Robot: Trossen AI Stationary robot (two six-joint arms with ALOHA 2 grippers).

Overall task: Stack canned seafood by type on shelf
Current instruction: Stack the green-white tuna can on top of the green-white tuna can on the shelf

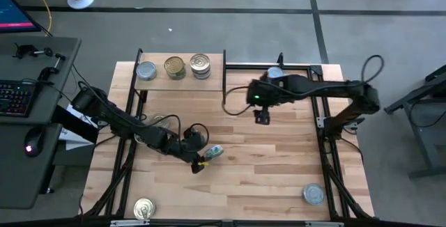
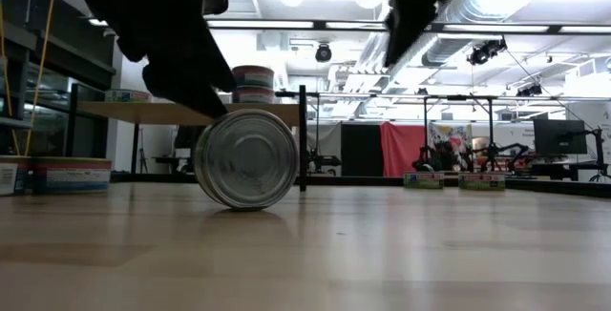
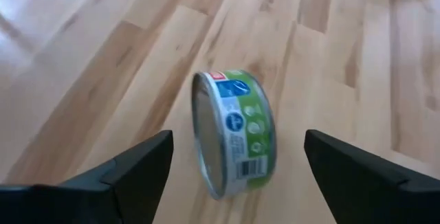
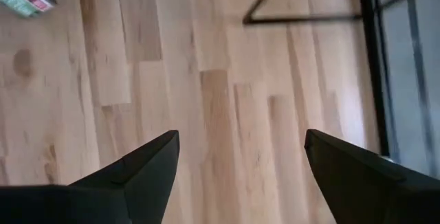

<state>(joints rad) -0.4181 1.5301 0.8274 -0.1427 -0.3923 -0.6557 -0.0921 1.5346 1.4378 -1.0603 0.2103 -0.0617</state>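
Gaping wide at lower centre, the left pincer [image 1: 200, 159] flanks a green-labelled tin [image 3: 234, 131] tipped on edge, seemingly freed, while the right pincer [image 1: 262, 118] moves open over mid-bench.

Even overhead light fell from ceiling strips [image 2: 315, 27] seen in the low view, bright behind dark, silhouetted arms. The bench [image 2: 382, 254] carried soft sheen and blurred toward the lower edge of that frame. In the left wrist view the green-labelled tin [image 3: 234, 133] was fairly sharp. Shadows stayed faint and short throughout.
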